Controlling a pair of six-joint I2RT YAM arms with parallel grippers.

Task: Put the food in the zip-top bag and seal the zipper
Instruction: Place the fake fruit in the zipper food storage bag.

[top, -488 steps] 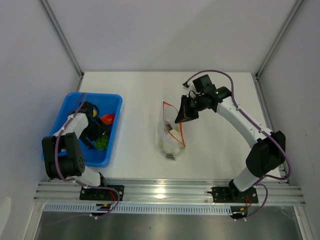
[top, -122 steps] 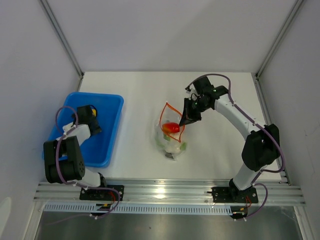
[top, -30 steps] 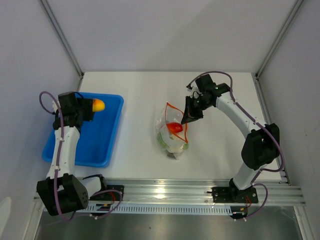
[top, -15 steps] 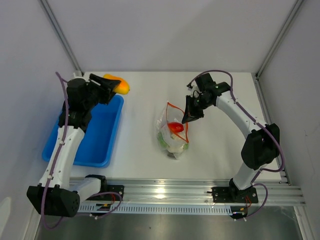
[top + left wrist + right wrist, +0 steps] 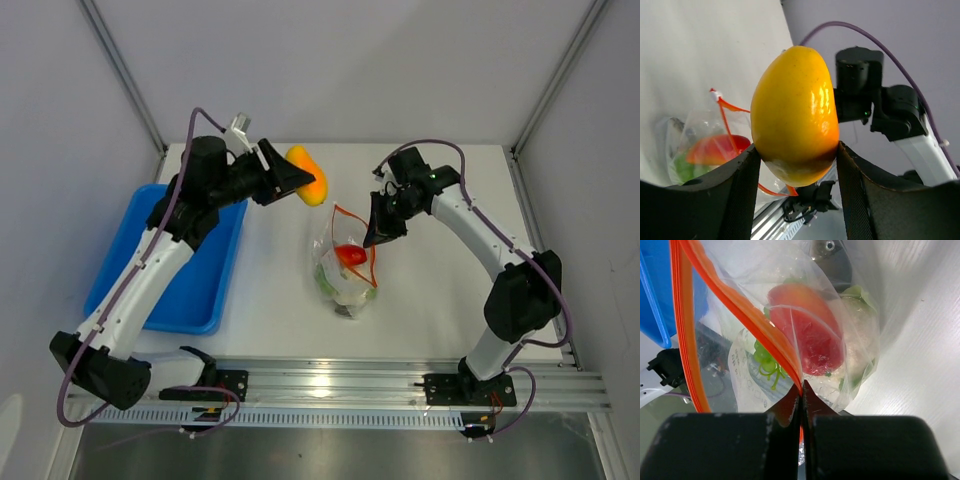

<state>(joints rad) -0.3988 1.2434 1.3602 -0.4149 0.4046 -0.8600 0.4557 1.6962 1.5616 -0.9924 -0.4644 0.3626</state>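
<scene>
**Table** [image 5: 440, 320], white: one.

**Blue tray** [image 5: 215, 290]: one, set along the table's left edge.

**Zip-top bag** [image 5: 322, 255]: one, clear and crinkled. It lies about mid-table with its mouth open and turned toward the far edge.

**Zipper** [image 5: 686, 315]: one orange-red strip round the mouth, its two sides apart.

**Food inside the bag:**
- red-orange piece [image 5: 348, 254]: one
- white piece [image 5: 347, 291]: one, toward the bag's near end
- green leafy bits [image 5: 765, 365]: number not countable through the plastic

**Yellow fruit** [image 5: 307, 187]: one, outside the bag. It is held in the air near the table's far edge, between tray and bag.

**Left gripper** [image 5: 290, 182]: one, fingers clamped on either side of the yellow fruit.

**Right gripper** [image 5: 375, 232]: one, fingers pressed together, pinching the zipper at the mouth's right side.
</scene>
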